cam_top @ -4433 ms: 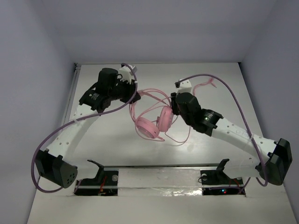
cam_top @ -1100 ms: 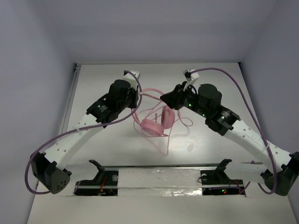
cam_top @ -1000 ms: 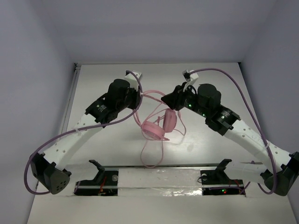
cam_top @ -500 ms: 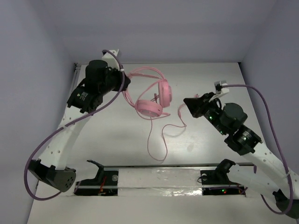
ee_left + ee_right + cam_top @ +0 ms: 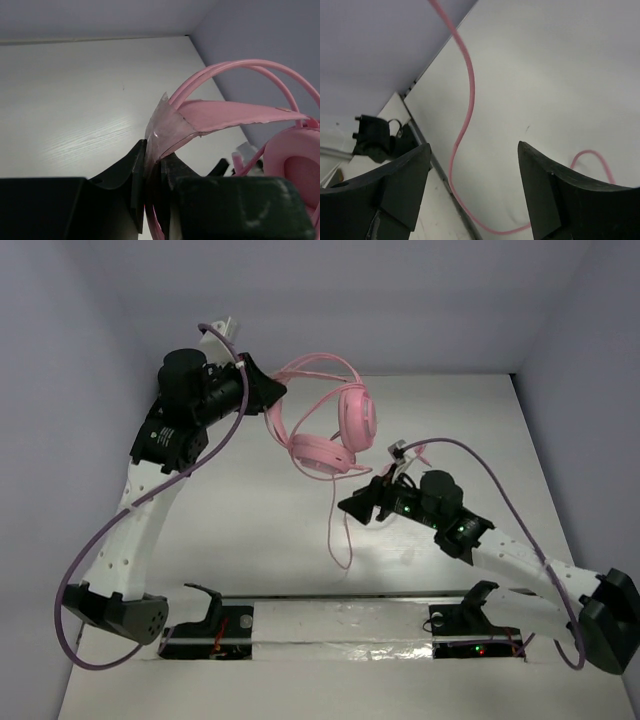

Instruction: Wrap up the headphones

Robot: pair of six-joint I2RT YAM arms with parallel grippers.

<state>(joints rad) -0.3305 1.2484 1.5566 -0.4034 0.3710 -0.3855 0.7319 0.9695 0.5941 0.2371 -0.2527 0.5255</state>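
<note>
The pink headphones (image 5: 345, 425) hang in the air by their headband (image 5: 240, 67). My left gripper (image 5: 268, 390) is shut on the flat band under the thin double arc, as the left wrist view shows (image 5: 156, 150). One padded cup (image 5: 295, 172) dangles at the right of that view. The thin pink cable (image 5: 338, 530) drops from the cups to the table. My right gripper (image 5: 350, 506) sits low beside that cable, jaws open. In the right wrist view the cable (image 5: 459, 140) runs between the spread fingers (image 5: 405, 185) of the right gripper (image 5: 474, 145) without touching them.
Two black clamps (image 5: 212, 602) (image 5: 476, 596) stand on the rail at the table's near edge; one shows in the right wrist view (image 5: 375, 137). Thick purple arm cables (image 5: 500, 465) loop over both arms. Walls close in the table at back and sides.
The left arm has lifted the headphones higher and a little to the right. The right gripper has opened and swung left and down to the hanging cable.
</note>
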